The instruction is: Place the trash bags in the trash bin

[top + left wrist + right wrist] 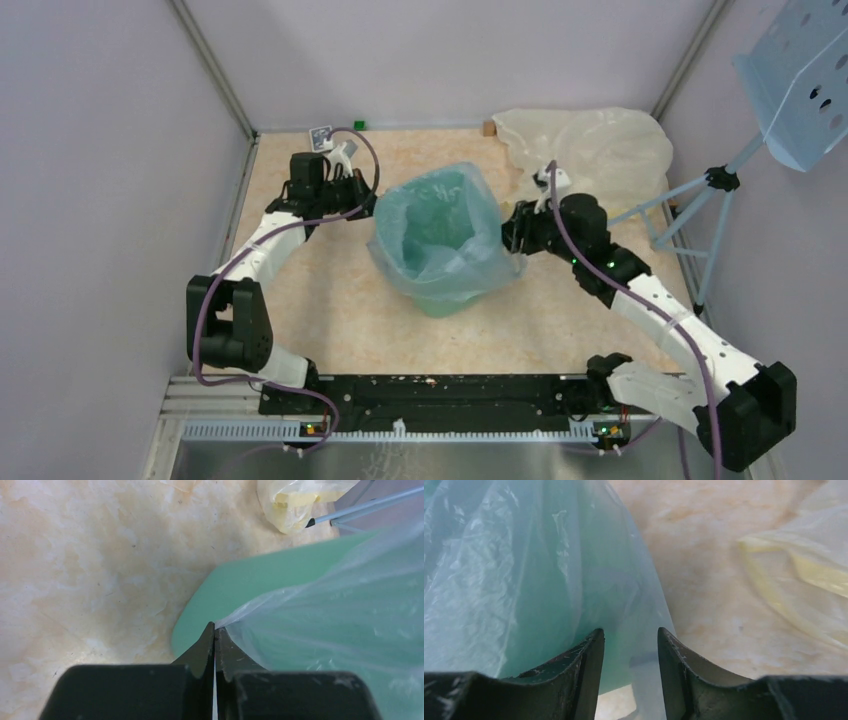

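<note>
The mint-green trash bin stands mid-table with the pale blue trash bag draped in and over it. My left gripper is at the bin's left side, shut on the bag's edge; in the left wrist view the film runs out from between my closed fingertips, over the bin's wall. My right gripper is at the bin's right side, part open, its fingers straddling a fold of the bag.
A larger cream-yellow plastic bag lies at the back right, close behind my right arm; it also shows in the right wrist view. A blue tripod with a perforated panel stands at the right edge. Walls enclose the table.
</note>
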Controlling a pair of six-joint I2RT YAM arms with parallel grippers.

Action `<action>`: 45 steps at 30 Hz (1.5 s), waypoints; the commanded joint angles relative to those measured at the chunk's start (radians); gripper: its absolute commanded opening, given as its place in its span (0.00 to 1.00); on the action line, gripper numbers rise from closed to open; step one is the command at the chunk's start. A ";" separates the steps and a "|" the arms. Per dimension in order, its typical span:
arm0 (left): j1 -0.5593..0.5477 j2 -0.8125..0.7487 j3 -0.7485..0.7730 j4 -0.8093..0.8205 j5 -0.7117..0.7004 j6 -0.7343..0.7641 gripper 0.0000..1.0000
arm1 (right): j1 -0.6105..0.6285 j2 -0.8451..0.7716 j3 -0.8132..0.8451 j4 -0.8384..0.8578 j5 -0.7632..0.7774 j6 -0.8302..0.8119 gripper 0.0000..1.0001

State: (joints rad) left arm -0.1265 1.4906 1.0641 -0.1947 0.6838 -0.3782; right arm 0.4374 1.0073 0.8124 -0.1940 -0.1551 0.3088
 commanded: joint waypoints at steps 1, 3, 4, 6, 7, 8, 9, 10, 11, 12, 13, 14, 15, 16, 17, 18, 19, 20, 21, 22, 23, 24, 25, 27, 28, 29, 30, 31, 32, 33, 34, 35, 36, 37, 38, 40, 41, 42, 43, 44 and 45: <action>-0.010 0.011 0.015 0.053 0.006 -0.035 0.00 | 0.198 -0.057 -0.004 0.045 0.117 0.066 0.44; -0.010 0.027 0.027 0.051 -0.006 -0.030 0.00 | 0.249 -0.055 -0.003 0.040 0.134 0.082 0.43; -0.010 0.036 0.038 0.046 -0.012 -0.021 0.00 | 0.262 -0.055 -0.002 0.031 0.136 0.081 0.43; -0.010 0.058 0.069 0.016 -0.031 0.000 0.00 | 0.265 -0.064 -0.005 0.007 0.149 0.083 0.44; -0.010 0.069 0.086 0.001 -0.033 0.009 0.00 | 0.265 -0.070 -0.005 -0.011 0.192 0.080 0.44; -0.011 0.076 0.100 -0.009 -0.036 0.015 0.00 | 0.264 -0.078 -0.006 -0.024 0.226 0.073 0.44; -0.010 0.082 0.111 -0.018 -0.038 0.021 0.00 | 0.257 -0.085 -0.007 -0.034 0.242 0.069 0.44; -0.010 0.082 0.121 -0.027 -0.042 0.027 0.00 | 0.244 -0.090 -0.008 -0.038 0.231 0.072 0.44; -0.010 0.080 0.129 -0.038 -0.048 0.033 0.00 | 0.223 -0.096 -0.012 -0.038 0.204 0.082 0.45; -0.010 0.075 0.135 -0.050 -0.055 0.042 0.00 | 0.201 -0.100 -0.016 -0.034 0.168 0.093 0.46; -0.009 0.066 0.141 -0.061 -0.069 0.048 0.00 | 0.177 -0.105 -0.028 -0.018 0.127 0.103 0.48; -0.007 0.055 0.142 -0.072 -0.082 0.051 0.00 | 0.161 -0.108 -0.036 -0.001 0.091 0.111 0.50; -0.005 0.041 0.140 -0.076 -0.090 0.046 0.00 | 0.152 -0.112 -0.053 0.020 0.061 0.115 0.52; 0.004 0.026 0.132 -0.076 -0.091 0.039 0.00 | 0.142 -0.108 -0.066 0.039 0.033 0.116 0.53; 0.011 0.012 0.124 -0.071 -0.091 0.029 0.00 | 0.131 -0.098 -0.074 0.053 0.001 0.115 0.54; 0.016 -0.002 0.119 -0.070 -0.084 0.024 0.00 | 0.120 -0.084 -0.078 0.066 -0.034 0.114 0.54; 0.022 -0.013 0.117 -0.072 -0.079 0.023 0.00 | 0.114 -0.067 -0.082 0.082 -0.069 0.108 0.55; 0.027 -0.022 0.116 -0.081 -0.077 0.024 0.00 | 0.110 -0.051 -0.086 0.102 -0.112 0.101 0.55; 0.031 -0.030 0.114 -0.090 -0.074 0.027 0.00 | 0.109 -0.036 -0.087 0.113 -0.138 0.089 0.55; 0.037 -0.037 0.111 -0.100 -0.073 0.030 0.00 | 0.109 -0.025 -0.093 0.140 -0.167 0.083 0.55; 0.042 -0.045 0.109 -0.110 -0.070 0.035 0.00 | 0.109 -0.016 -0.100 0.166 -0.195 0.080 0.55; 0.048 -0.052 0.103 -0.120 -0.068 0.038 0.00 | 0.109 -0.007 -0.101 0.177 -0.210 0.082 0.55; 0.055 -0.061 0.095 -0.129 -0.067 0.042 0.00 | 0.107 0.001 -0.101 0.181 -0.221 0.084 0.55; 0.067 -0.078 0.082 -0.159 -0.085 0.048 0.00 | 0.107 0.004 -0.098 0.165 -0.203 0.089 0.55; 0.075 -0.087 0.075 -0.170 -0.090 0.054 0.00 | 0.106 -0.003 -0.100 0.155 -0.181 0.091 0.55; 0.083 -0.096 0.061 -0.172 -0.093 0.058 0.00 | 0.102 -0.015 -0.107 0.149 -0.168 0.092 0.55; 0.089 -0.109 0.047 -0.173 -0.092 0.061 0.00 | 0.088 -0.027 -0.113 0.141 -0.154 0.100 0.55; 0.097 -0.116 0.036 -0.175 -0.088 0.065 0.00 | 0.075 -0.039 -0.118 0.134 -0.156 0.105 0.55; 0.101 -0.119 0.023 -0.177 -0.085 0.067 0.00 | 0.059 -0.050 -0.125 0.138 -0.177 0.108 0.55; 0.105 -0.124 0.014 -0.177 -0.080 0.069 0.00 | 0.048 -0.058 -0.132 0.146 -0.207 0.112 0.55; 0.108 -0.124 0.004 -0.175 -0.074 0.070 0.00 | 0.042 -0.062 -0.137 0.150 -0.237 0.115 0.55; 0.108 -0.125 -0.007 -0.170 -0.069 0.071 0.00 | 0.041 -0.055 -0.138 0.154 -0.273 0.118 0.55; 0.108 -0.123 -0.014 -0.165 -0.064 0.072 0.00 | 0.041 -0.046 -0.137 0.158 -0.312 0.123 0.55; 0.109 -0.121 -0.022 -0.162 -0.059 0.074 0.00 | 0.041 -0.032 -0.141 0.166 -0.340 0.132 0.55; 0.110 -0.116 -0.026 -0.159 -0.053 0.075 0.00 | 0.040 -0.019 -0.147 0.182 -0.368 0.142 0.55; 0.109 -0.106 -0.032 -0.149 -0.036 0.074 0.00 | 0.040 0.008 -0.161 0.224 -0.392 0.160 0.55; 0.108 -0.102 -0.034 -0.143 -0.030 0.071 0.00 | 0.041 0.022 -0.166 0.240 -0.397 0.168 0.55; 0.109 -0.096 -0.036 -0.139 -0.025 0.070 0.00 | 0.041 0.039 -0.169 0.254 -0.403 0.176 0.55; 0.109 -0.091 -0.036 -0.138 -0.020 0.069 0.00 | 0.041 0.058 -0.171 0.269 -0.408 0.184 0.54; 0.109 -0.086 -0.035 -0.137 -0.015 0.068 0.00 | 0.041 0.073 -0.172 0.280 -0.408 0.192 0.53; 0.108 -0.084 -0.036 -0.138 -0.013 0.068 0.00 | 0.041 0.088 -0.173 0.286 -0.399 0.201 0.52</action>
State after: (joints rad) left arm -0.0212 1.3983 1.0348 -0.3733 0.6353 -0.3229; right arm 0.4812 1.0462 0.6514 -0.0051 -0.5076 0.4664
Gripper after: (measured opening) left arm 0.004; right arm 0.539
